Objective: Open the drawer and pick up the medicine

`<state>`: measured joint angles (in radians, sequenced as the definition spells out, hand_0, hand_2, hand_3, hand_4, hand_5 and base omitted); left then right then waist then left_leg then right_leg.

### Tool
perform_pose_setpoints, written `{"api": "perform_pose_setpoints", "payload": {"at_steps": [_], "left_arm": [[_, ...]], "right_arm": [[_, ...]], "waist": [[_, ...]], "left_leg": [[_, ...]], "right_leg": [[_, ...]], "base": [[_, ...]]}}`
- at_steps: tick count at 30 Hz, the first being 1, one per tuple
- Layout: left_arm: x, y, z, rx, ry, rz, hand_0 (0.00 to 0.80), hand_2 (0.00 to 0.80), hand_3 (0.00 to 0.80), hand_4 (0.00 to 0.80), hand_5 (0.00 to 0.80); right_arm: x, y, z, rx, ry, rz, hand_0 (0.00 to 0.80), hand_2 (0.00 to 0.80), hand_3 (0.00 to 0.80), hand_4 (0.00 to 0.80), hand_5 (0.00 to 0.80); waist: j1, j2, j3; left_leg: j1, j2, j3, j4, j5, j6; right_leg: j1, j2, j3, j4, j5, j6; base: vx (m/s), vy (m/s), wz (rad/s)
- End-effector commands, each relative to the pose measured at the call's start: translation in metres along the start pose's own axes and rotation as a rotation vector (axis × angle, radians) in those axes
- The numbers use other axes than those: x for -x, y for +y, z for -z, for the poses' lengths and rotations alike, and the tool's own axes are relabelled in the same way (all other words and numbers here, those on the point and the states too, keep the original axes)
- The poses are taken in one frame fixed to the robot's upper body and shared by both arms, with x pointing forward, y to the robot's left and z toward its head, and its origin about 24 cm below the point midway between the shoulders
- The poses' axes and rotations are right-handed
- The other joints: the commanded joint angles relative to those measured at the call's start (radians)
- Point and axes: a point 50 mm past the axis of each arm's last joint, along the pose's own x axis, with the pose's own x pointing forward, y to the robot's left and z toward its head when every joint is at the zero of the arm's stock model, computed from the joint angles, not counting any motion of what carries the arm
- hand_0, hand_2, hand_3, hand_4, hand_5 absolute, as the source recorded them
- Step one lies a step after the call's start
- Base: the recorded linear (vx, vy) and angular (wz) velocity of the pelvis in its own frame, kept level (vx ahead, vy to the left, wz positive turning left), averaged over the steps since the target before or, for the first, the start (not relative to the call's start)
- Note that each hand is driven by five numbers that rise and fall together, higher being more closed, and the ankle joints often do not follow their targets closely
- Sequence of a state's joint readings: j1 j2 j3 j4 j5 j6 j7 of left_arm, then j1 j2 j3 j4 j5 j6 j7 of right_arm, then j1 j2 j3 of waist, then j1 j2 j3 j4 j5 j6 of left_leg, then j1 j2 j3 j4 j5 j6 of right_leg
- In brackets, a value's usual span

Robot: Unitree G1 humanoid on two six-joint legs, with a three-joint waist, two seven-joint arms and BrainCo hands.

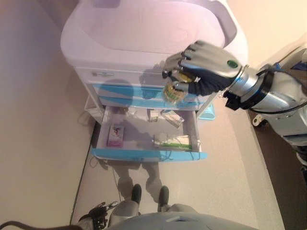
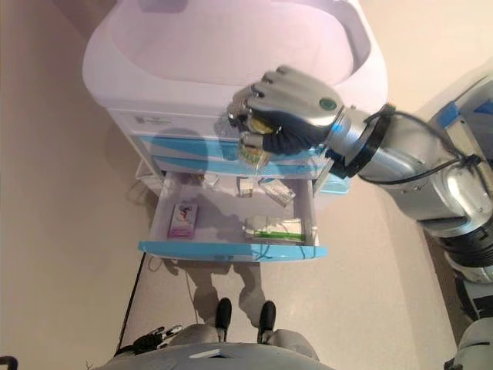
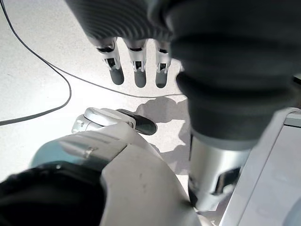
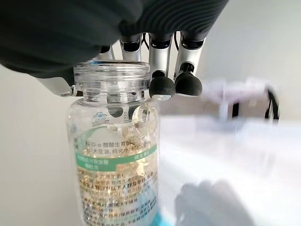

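My right hand (image 1: 206, 64) hovers above the cart's front edge, fingers curled round the top of a clear medicine bottle (image 4: 115, 155) full of yellow capsules. The bottle (image 1: 174, 92) hangs below the palm, over the upper drawer fronts. Below it the blue-fronted drawer (image 1: 148, 154) of the white cart (image 1: 144, 33) stands pulled out. Inside lie a pink box (image 1: 115, 135), a green-and-white box (image 1: 172, 140) and small packs (image 1: 170, 117) at the back. My left hand (image 3: 136, 66) hangs low by my side with straight fingers, far from the cart.
The cart's white top (image 2: 231, 38) has a raised rim. Two more blue drawer fronts (image 1: 120, 91) stay closed above the open one. A light blue item (image 1: 208, 112) lies on the floor to the cart's right.
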<state>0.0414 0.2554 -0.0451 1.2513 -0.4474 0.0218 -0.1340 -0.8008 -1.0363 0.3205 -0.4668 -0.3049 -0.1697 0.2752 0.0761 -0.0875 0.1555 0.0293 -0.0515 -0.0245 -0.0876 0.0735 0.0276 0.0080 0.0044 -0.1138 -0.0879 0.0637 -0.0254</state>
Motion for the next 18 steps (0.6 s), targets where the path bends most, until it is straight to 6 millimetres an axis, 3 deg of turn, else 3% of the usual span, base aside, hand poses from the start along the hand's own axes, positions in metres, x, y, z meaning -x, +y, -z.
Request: {"api": "perform_pose_setpoints", "payload": {"at_steps": [1, 9, 18], "left_arm": [[0.006, 0.02, 0.024, -0.027, 0.112, -0.065, 0.0, 0.0, 0.0, 0.0, 0.0], [0.008, 0.026, 0.026, -0.038, 0.137, -0.077, 0.0, 0.0, 0.0, 0.0, 0.0], [0.01, 0.036, 0.02, -0.069, 0.158, -0.088, 0.0, 0.0, 0.0, 0.0, 0.0]], "right_arm": [[-0.003, -0.029, 0.014, 0.009, 0.059, 0.171, 0.8, 0.8, 0.8, 0.8, 0.8], [-0.007, -0.048, 0.063, 0.049, 0.274, 0.188, 0.8, 0.8, 0.8, 0.8, 0.8], [0.002, -0.051, 0.14, 0.049, 0.605, 0.159, 0.8, 0.8, 0.8, 0.8, 0.8]], "waist": [[0.028, -0.024, -0.061], [0.049, -0.033, -0.074], [0.091, -0.045, -0.071]], "left_leg": [[-0.006, -0.024, -0.005, 0.02, -0.08, 0.007], [0.006, -0.03, -0.025, 0.017, -0.077, 0.005], [0.011, -0.039, -0.054, 0.019, -0.072, 0.005]], "right_leg": [[0.0, -0.029, -0.001, 0.097, -0.061, 0.064], [0.024, -0.031, -0.021, 0.086, -0.063, 0.063], [0.047, -0.039, -0.057, 0.074, -0.061, 0.064]], "base": [[0.042, 0.0, -0.02], [0.037, 0.004, 0.04], [0.023, 0.003, 0.09]]}}
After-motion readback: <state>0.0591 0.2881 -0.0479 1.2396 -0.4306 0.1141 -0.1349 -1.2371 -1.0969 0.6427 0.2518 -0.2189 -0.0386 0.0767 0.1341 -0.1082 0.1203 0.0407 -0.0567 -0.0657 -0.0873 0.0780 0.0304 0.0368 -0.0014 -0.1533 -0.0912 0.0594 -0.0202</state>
